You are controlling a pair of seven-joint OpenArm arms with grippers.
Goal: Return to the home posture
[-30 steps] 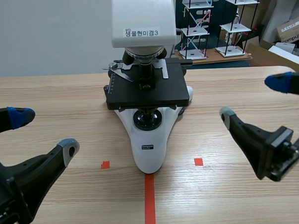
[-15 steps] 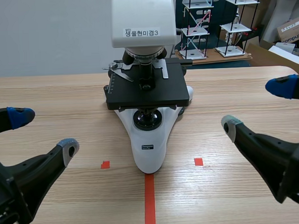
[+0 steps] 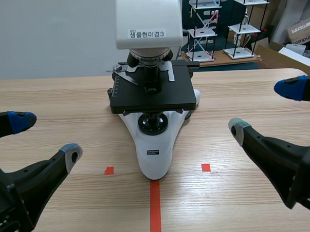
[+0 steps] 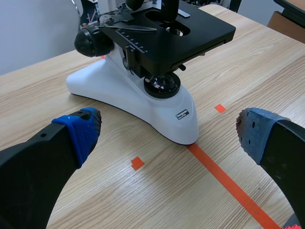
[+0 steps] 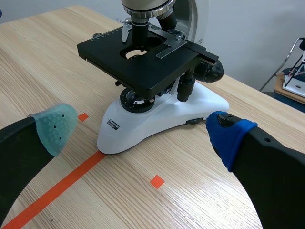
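Hanging low at the near edge of the bench (image 3: 51, 95), the left pincer (image 3: 46, 135) stands wide open. Its blue pad and grey pad are well apart, with nothing between them. The right pincer (image 3: 264, 108) sits opposite at about the same depth. It too is spread wide and holds nothing, showing one blue pad and one grey-green.

Between the two arms an orange-red tape line (image 3: 155, 208) runs up the middle of the bench to the foot of the microscope (image 3: 155, 152). A small square mark (image 3: 109, 171) lies on each side of that line.

The microscope stands upright on the bench, midway between the pincers and a little ahead of them, touching neither. Each wrist view shows its white base and black stage (image 3: 153, 98) ahead of the open fingers, the left pincer facing one flank and the right pincer the other. The white head (image 3: 148, 18) carries a label with printed characters.

Beyond the bench's far edge stand small white tiered racks (image 3: 205, 29) and cardboard boxes (image 3: 301, 30).
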